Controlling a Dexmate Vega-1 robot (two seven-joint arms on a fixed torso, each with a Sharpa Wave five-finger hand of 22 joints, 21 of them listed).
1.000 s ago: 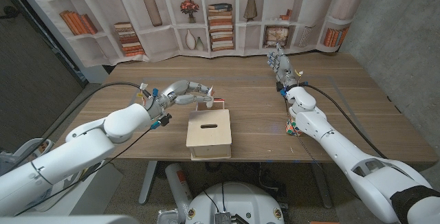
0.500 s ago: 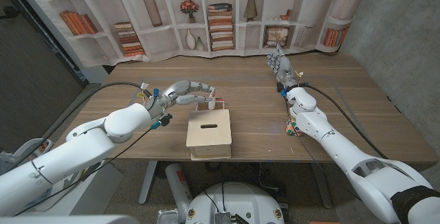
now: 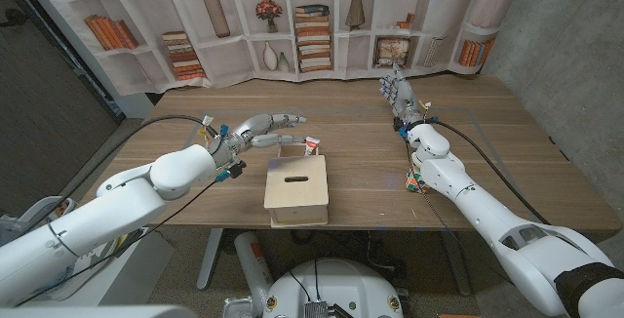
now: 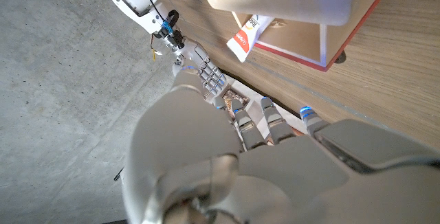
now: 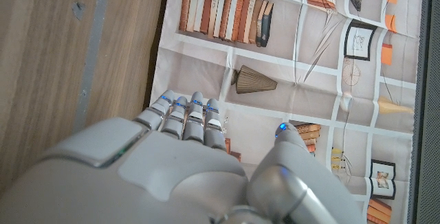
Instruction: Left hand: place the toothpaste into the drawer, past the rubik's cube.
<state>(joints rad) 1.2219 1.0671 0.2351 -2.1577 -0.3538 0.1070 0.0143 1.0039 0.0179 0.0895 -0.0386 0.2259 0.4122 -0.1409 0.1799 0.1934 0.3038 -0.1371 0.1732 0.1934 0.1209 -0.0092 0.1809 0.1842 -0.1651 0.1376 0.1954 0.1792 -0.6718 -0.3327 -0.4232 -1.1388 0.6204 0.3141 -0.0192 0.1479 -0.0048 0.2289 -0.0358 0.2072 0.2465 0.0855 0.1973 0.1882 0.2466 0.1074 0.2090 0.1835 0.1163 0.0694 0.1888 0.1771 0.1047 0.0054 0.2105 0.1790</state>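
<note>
The toothpaste (image 3: 310, 145), a white tube with a red end, lies in the open drawer (image 3: 292, 150) at its right end, behind the pale wooden box (image 3: 297, 186). My left hand (image 3: 259, 131) hovers just left of the drawer with its fingers stretched out and apart, holding nothing. In the left wrist view the toothpaste (image 4: 247, 36) sits in the red-edged drawer (image 4: 328, 58) beyond my left hand (image 4: 227, 162). The rubik's cube (image 3: 413, 179) rests on the table beside my right forearm. My right hand (image 3: 398, 94) stands far back on the right, fingers straight and empty.
The wooden table (image 3: 195, 103) ends at a bookshelf-print backdrop (image 3: 292, 16). Cables run along both forearms. A slot is cut in the wooden box's top. In the right wrist view, my right hand (image 5: 172, 176) points at the backdrop.
My left hand held the toothpaste upright over the drawer a second ago. It has let go: the tube now lies in the drawer, and the fingers have opened and lifted away.
</note>
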